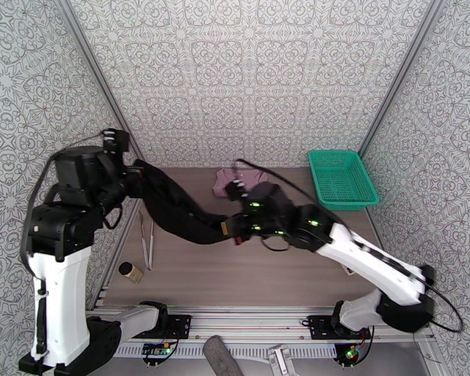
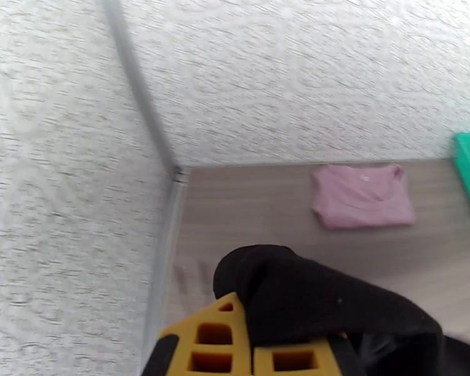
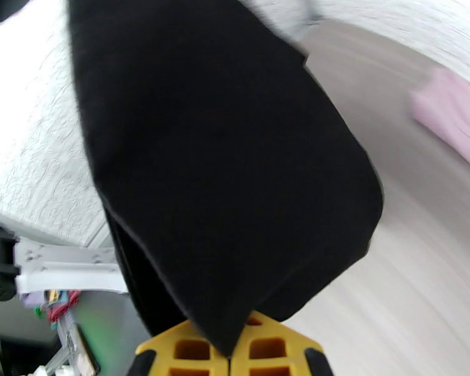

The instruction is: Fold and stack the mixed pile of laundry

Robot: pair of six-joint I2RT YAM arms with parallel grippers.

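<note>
The black garment hangs stretched in the air between both arms, sagging over the middle of the table. My left gripper holds its far left end, shut on the cloth; in the left wrist view the black garment bunches over the yellow fingers. My right gripper is shut on the other end; the black garment drapes up from the yellow fingers in the right wrist view. The folded mauve-pink shirt lies at the back of the table; the pink shirt lies flat.
A teal mesh basket stands at the back right. Two thin sticks and a small round jar lie near the table's left front. Patterned walls close in on three sides.
</note>
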